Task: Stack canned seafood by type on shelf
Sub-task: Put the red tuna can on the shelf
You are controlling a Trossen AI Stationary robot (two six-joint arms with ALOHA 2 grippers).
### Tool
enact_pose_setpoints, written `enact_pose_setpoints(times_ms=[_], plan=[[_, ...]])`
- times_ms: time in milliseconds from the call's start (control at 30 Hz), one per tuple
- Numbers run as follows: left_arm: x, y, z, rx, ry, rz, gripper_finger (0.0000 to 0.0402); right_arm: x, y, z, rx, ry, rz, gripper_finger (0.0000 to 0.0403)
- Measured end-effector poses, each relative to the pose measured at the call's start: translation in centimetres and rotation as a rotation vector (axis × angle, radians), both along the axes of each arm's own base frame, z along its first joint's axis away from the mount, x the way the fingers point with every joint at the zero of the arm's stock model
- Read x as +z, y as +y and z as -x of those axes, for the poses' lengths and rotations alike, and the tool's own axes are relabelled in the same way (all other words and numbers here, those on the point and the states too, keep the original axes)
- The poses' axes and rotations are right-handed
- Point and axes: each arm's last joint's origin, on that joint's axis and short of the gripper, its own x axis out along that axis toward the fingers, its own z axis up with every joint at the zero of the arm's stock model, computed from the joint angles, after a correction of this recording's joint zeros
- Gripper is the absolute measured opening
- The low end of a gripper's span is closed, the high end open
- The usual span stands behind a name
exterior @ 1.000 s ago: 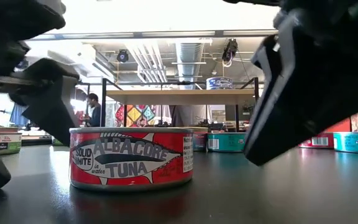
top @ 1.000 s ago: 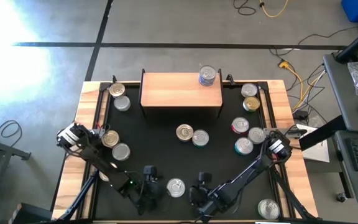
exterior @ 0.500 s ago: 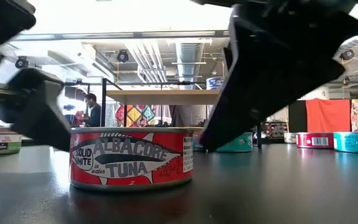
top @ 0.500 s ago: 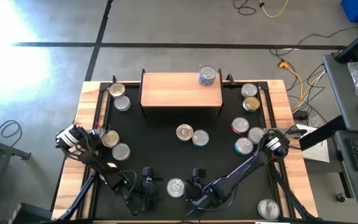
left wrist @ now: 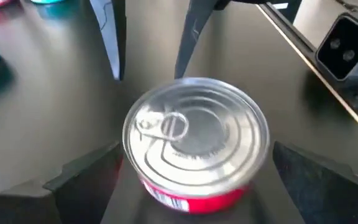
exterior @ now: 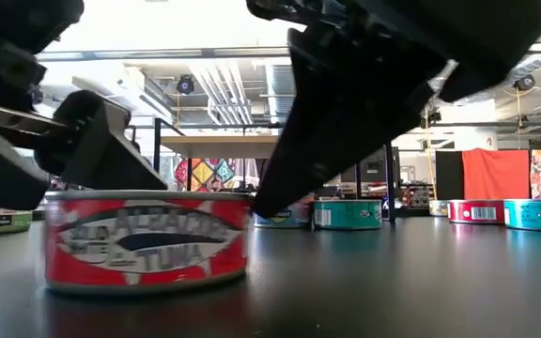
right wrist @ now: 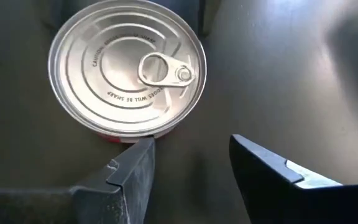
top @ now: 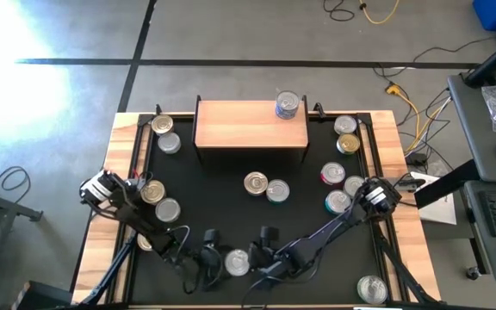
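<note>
Sitting upright at the front middle of the black surface [top: 222, 202], well apart from the shelf [top: 248, 129] at the far edge, the red-labelled tuna tin [top: 237, 262] is drawing both arms. The left gripper [top: 209, 257] is hovering on one flank and the right gripper [top: 263, 251] on the other, each just beside it.

What matters is who is bracketing it. From the left wrist, the left fingers [left wrist: 86, 171] are standing spread wide, with the tin lying squarely in the gap between them, pull-tab lid up. From the right wrist, the right fingers [right wrist: 132, 180] are parted more narrowly, and the tin is lying just past one tip, off to the side and not in the gap.

So I am judging the left arm better placed. A round tin is offering no long axis to line up on, so any pinch across its width should do. Whether the left fingers are touching the wall is hard to say; they seem just clear. One other tin [top: 288, 105] is waiting on the shelf's right end.
</note>
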Motion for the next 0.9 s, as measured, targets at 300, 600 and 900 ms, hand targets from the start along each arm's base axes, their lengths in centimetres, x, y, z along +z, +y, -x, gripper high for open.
enact_pose_setpoints(times_ms=[300, 600, 900], plan=[[0.4, -1.8, 1.3, 0.057, -0.033, -0.003, 0.0400, 0.0, 0.6, 0.3, 0.014, -0.002, -0.001, 0.0203], [0.2, -4.8, 3.4, 0.261, -0.071, 0.020, 0.0400, -0.1, 0.8, 0.5, 0.033, 0.012, 0.002, 0.0215], [-2.7, -5.8, 2.7, 0.310, -0.090, 0.053, 0.0400, -0.8, 0.6, 0.8, 0.071, 0.036, 0.043, 0.0216]])
